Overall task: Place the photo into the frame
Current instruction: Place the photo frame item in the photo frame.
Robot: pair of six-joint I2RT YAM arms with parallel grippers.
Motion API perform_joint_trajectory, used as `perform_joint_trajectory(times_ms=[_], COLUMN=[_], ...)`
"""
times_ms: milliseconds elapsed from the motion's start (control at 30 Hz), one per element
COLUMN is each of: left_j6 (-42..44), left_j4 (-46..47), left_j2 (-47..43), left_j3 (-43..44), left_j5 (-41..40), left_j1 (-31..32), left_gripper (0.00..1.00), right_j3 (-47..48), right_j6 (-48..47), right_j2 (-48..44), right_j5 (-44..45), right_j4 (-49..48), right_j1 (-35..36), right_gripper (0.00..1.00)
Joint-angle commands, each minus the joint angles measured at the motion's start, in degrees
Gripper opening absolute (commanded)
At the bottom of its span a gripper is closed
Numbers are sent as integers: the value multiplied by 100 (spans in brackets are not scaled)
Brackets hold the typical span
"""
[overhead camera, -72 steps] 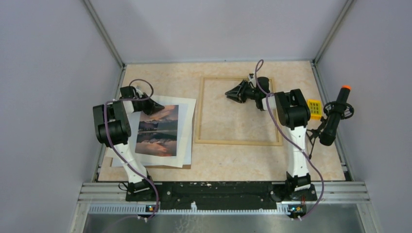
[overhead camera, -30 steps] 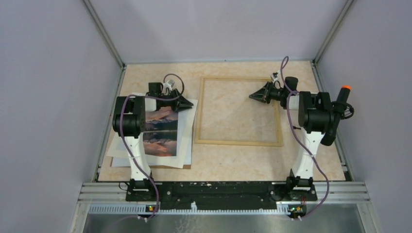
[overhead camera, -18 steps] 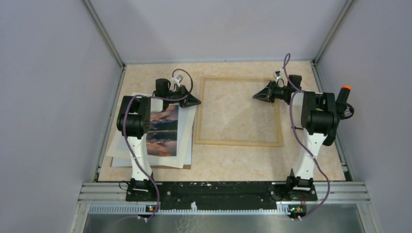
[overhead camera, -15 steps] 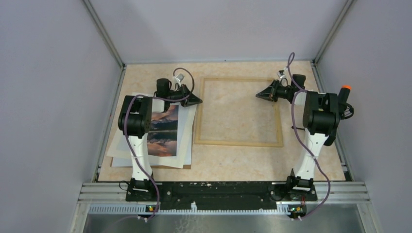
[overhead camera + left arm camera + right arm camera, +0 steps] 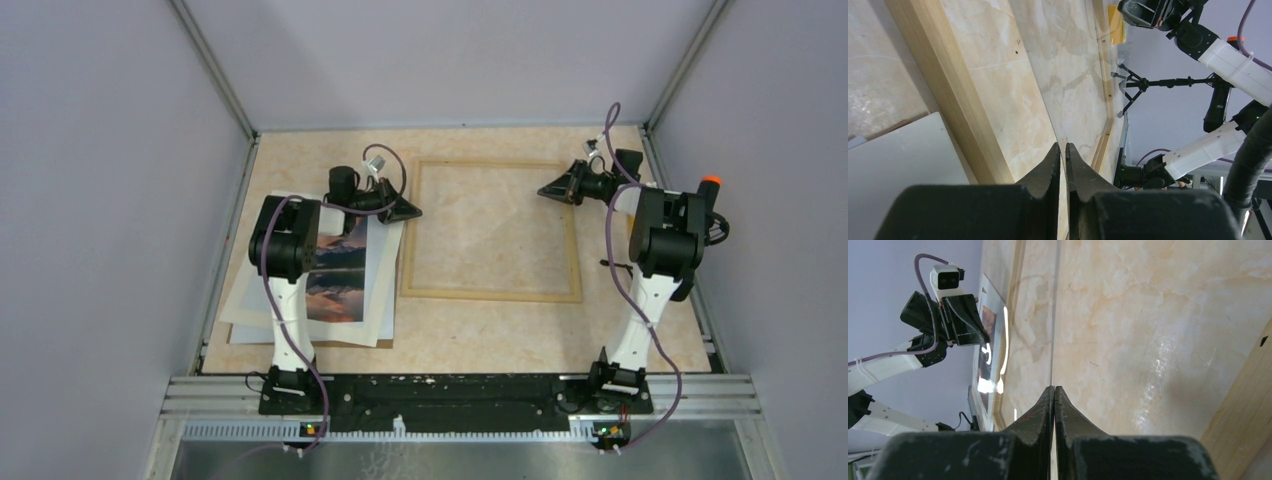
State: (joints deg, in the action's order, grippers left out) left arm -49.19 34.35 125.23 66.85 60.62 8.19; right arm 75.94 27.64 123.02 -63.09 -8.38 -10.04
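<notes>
- Top external view: the photo (image 5: pixel 335 280) lies flat on a white mat (image 5: pixel 386 290) on our left side, outside the frame (image 5: pixel 490 293) and partly hidden by the left arm.
- The frame lies flat mid-table, just beside the mat, with marbled tabletop showing through its opening.
- Our left gripper (image 5: pixel 1064 146) hovers by the frame's left rail, jaws closed on the edge of a thin clear sheet.
- Our right gripper (image 5: pixel 1053 387) hangs over the frame's far right corner, jaws pressed together on the edge of the same clear sheet.
- We judge that picking up the photo has not begun. Next, both grippers must lay the clear sheet down into the frame.
</notes>
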Motion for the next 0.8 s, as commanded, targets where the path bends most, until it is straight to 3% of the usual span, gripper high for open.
perform_joint_trajectory(times_ms=[0,133,433,767], left_j6=[78,148,1090,1253], left_j4=[307,254,-973,-1354], left_j2=[97,40,-101,-153], left_j3=[117,93,353,454], left_j5=[129,107,-268,-309], left_j1=[161,199,241,227], left_gripper=[11,10,12,13], right_j3=[113,213,509,488], right_j6=[-337,-437,-826,-937], right_j2=[-213,-178,-165,-236], right_j5=[-126,-144,-100,-37], right_j4=[90,277,824,1051], right_j1=[-16,-18,-14,-24], right_gripper=[0,0,0,0])
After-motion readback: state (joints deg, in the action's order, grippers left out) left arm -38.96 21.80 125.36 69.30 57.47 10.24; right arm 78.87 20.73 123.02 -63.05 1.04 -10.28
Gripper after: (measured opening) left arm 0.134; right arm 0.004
